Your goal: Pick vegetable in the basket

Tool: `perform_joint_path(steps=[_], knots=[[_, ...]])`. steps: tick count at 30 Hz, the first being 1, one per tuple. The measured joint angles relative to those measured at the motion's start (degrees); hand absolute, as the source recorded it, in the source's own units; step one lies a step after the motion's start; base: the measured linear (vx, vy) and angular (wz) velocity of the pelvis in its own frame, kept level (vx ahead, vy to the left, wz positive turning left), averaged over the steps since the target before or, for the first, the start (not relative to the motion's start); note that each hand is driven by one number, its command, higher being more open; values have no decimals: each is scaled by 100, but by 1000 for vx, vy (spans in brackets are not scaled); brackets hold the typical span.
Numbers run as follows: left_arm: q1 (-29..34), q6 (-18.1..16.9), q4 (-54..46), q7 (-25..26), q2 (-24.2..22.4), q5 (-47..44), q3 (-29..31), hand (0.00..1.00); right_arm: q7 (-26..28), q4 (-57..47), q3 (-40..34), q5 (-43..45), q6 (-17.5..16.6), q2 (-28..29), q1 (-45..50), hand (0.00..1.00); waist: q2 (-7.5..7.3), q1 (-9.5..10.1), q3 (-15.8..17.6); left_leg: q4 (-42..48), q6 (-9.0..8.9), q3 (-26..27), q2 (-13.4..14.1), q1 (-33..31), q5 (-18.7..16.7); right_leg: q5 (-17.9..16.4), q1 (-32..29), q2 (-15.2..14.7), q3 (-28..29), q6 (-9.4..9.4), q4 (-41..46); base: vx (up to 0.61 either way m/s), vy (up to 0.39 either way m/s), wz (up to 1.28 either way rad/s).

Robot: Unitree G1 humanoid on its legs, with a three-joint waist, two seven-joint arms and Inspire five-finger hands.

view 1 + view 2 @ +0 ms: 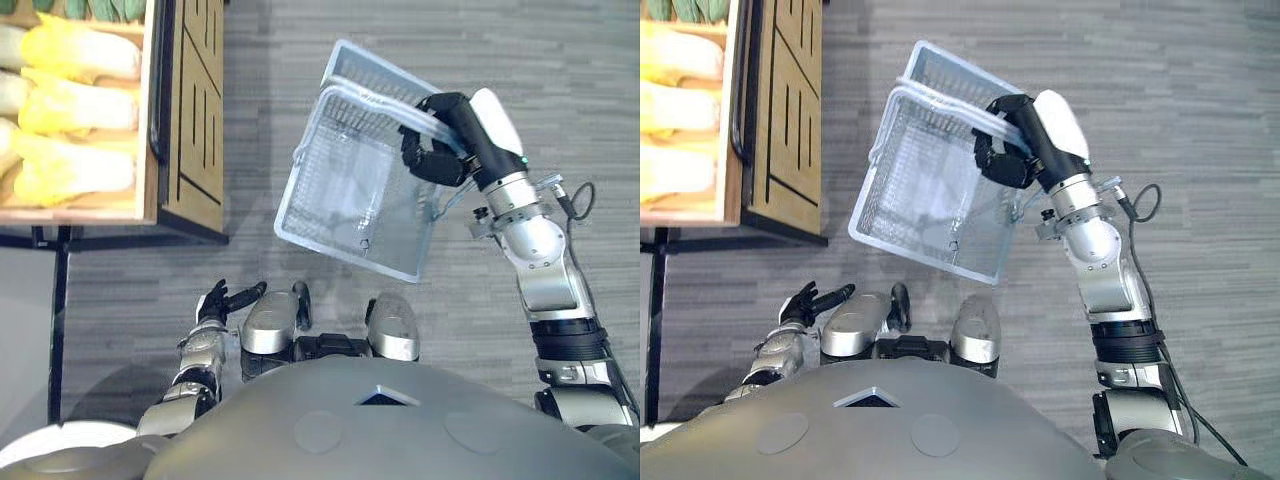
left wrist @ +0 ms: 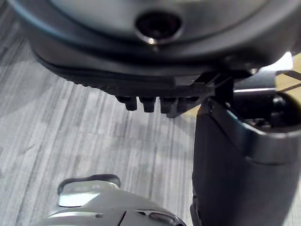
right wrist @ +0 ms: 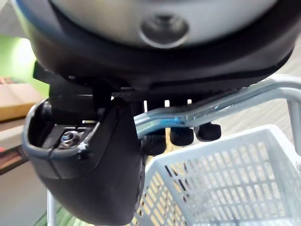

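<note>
The right hand (image 1: 435,160) was closed around the 2 handles (image 1: 400,110) of the basket (image 1: 350,200). In the right wrist view the fingers (image 3: 207,132) were curled under the pale plastic handle bars (image 3: 197,113). The basket, a white plastic mesh one, hung clear of the floor (image 1: 420,40), tilted, with its open top turned toward the robot. Nothing lay inside it.

The left hand (image 1: 222,300) hung low beside the waist, with relaxed, extended fingers and nothing in it.

The vegetables, at least 3 pale yellow cabbages (image 1: 75,105), lay side by side in a wooden crate (image 1: 152,90) on a display stand (image 1: 190,110), close against the crate's right wall. Green vegetables (image 1: 100,8) showed at the crate's far edge. The crate was well apart from the basket.

Judged state of task: no vegetable had been picked. The basket was ready and the free left hand was on the crate's side.

Handling notes (judgement):
- A cabbage of this kind is likely bulky and moderately heavy for 1 hand.
- The core is probably firm. The outer leaves are soft and loose and may tear or slip off under a pinch.
- Take hold around the thick middle of the head, fingers on one side and thumb on the other, not by a leaf tip.
- Loading will add weight to 1 side of the tilted basket, so the grip on the handles should be firm.
</note>
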Motion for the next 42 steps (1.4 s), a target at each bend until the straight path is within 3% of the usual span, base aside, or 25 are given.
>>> perform_joint_path(steps=[2,6,8,10,11,12,13,15,17,20,23,24,25,26,27,28,29,30,31,33,34,35,36,38,42], knots=[[4,56,27,-4,-13,-7,3,100,4,0,-2,3,-1,31,-5,0,84,-51,5,-184,-5,-200,165,364,3,-380,-511,26,-469,-557,162,282,-116,32],[12,69,148,-6,-8,-29,60,100,4,0,-33,2,0,37,-2,0,172,-179,51,-216,-50,-685,525,688,-24,-508,-859,143,-584,-683,-1469,246,-212,62],[48,60,163,-5,-3,-26,82,100,-6,-1,-113,8,-1,29,-6,0,206,-163,64,-19,-456,-961,795,721,-336,-306,-865,166,8,-375,-3421,338,-394,69],[108,55,164,-2,20,-27,214,100,-7,-1,-122,10,-4,24,-25,0,163,-113,40,221,-881,-1191,1033,729,-789,-133,-873,62,601,-152,-4401,350,-458,64],[184,36,150,6,119,-66,257,100,-6,-1,-116,7,-5,26,-19,0,27,-75,-31,374,-1144,-1354,1150,734,-1077,-152,-792,-50,847,-145,-4762,364,-518,66],[210,25,151,5,185,-78,273,100,-6,-1,-117,6,-5,15,-16,0,-27,-47,-63,422,-1266,-1430,1209,785,-1201,-41,-764,-107,874,55,-4801,445,-679,67],[152,55,206,6,77,-71,292,100,-7,7,-159,3,28,-129,-15,0,244,11,-68,481,-1277,-1653,1526,896,-1340,275,-781,42,574,486,-4281,364,-567,50],[153,38,277,1,-139,-75,319,100,-6,17,-165,-45,51,-350,-14,0,432,19,-175,526,-1134,-1943,1744,803,-1006,-105,-950,206,311,328,-3758,421,-603,43],[163,34,300,50,-344,-73,534,100,-6,19,-194,-103,65,-527,-18,0,614,-17,-295,498,-1178,-2236,1977,695,-241,-456,-949,323,-27,58,-3414,402,-513,38],[147,34,290,91,-344,-92,704,100,-6,20,-200,-99,65,-456,-23,0,594,-141,-313,864,-1064,-2565,2220,277,693,-683,-719,511,-501,-252,-3430,330,-409,42],[122,30,205,113,-346,-150,834,100,-5,23,-192,-91,88,-292,6,0,430,-138,-304,1320,-703,-2325,2409,-61,2270,-772,-13,692,-837,-485,-3966,308,-340,33],[119,16,181,112,-348,-149,831,100,-7,23,-195,-63,87,-285,-1,0,391,-121,-288,1503,-678,-2106,2454,-133,2354,-782,133,713,-888,-515,-4098,264,-223,27],[108,-45,116,101,-351,-148,795,100,-27,23,-261,27,87,-231,13,0,371,-135,-277,2077,-648,-1306,2496,-441,1868,-799,430,727,-1014,-547,-4334,224,-164,28],[114,-63,77,91,-350,-138,797,100,-33,23,-312,51,89,-177,27,0,387,-141,-286,2327,-350,-602,2591,-547,1635,-799,598,773,-1074,-552,-4433,209,-146,30],[125,-60,34,100,-338,-126,810,100,-36,23,-330,56,89,-126,46,0,401,-141,-295,2462,-226,-169,2769,-541,1578,-800,712,830,-1111,-554,-4502,199,-124,19],[130,-55,-11,116,-330,-117,833,100,-44,22,-334,70,89,-107,61,0,473,-146,-341,2563,-154,334,3055,-484,1806,-805,898,940,-1177,-563,-4628,186,-127,17],[130,-42,-45,111,-333,-122,938,100,-44,22,-334,76,88,-70,82,0,395,-120,-358,2666,-315,410,3116,-550,2185,-768,1100,969,-1244,-597,-4898,176,-116,19],[134,-49,-37,112,-326,-122,984,100,-45,21,-347,77,87,-32,105,0,348,-90,-370,2767,-412,407,3126,-629,2175,-717,1219,920,-1256,-610,-5080,172,-31,35],[111,-62,-69,107,-343,-109,989,100,-56,13,-494,76,88,37,164,0,298,-97,-356,3015,-809,497,3026,-841,1308,-686,1406,851,-1332,-560,-5310,165,70,55],[6,-60,-86,63,-290,-66,790,100,-128,23,-833,71,154,137,316,0,245,-140,-323,2804,-696,856,2422,-1385,181,-679,1574,572,-1659,-495,-5432,159,160,83],[-54,-57,-81,68,-287,-35,745,100,-149,25,-915,71,161,132,383,0,253,-142,-317,2416,-662,1103,2231,-1448,108,-690,1605,490,-1754,-444,-5421,147,212,88],[-87,-15,-65,107,-309,17,606,100,-167,25,-1050,74,165,87,510,0,393,-163,-317,1360,-564,1510,1903,-1484,449,-768,1701,437,-1932,-251,-5365,188,242,77],[-105,-8,-11,110,-292,71,541,100,-177,75,-1097,75,200,263,580,0,356,-163,-291,942,-483,1695,1669,-1317,520,-896,1838,365,-1976,-43,-5327,229,242,86],[-138,3,-58,127,-196,156,495,100,-172,68,-1036,72,216,354,701,0,115,-167,-263,680,-425,1565,1306,-1283,565,-841,1988,251,-1967,-19,-5692,202,143,63],[-161,62,-71,134,-201,180,432,100,-166,68,-1003,57,207,351,622,0,99,-86,-246,763,-310,1503,1203,-1156,499,-537,2447,275,-2036,103,-6274,142,20,14]])
